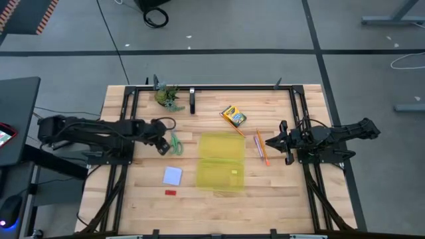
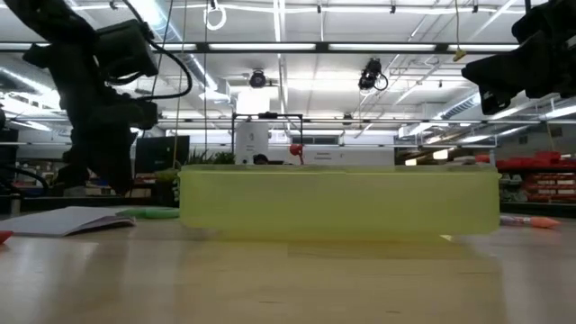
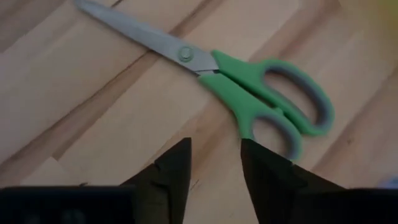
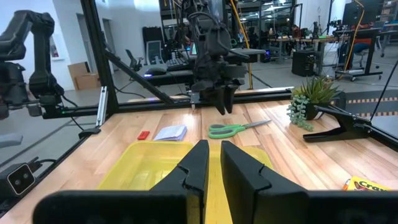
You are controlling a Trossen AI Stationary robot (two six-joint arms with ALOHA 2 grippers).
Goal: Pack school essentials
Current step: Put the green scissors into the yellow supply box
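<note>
The green-handled scissors lie flat on the wood, just left of the open yellow case. My left gripper hovers open just beside the scissors' handles, pointing down, touching nothing. The crayon box lies beyond the case. An orange pencil and a purple pen lie to the case's right. The pale blue note pad and the red eraser sit on the near left. My right gripper waits right of the pencil, its fingers a narrow gap apart.
A leafy green clump and a black clamp stand at the far edge. A black frame rail runs along the far side and down both sides of the table. Bare wood lies near the table's front edge.
</note>
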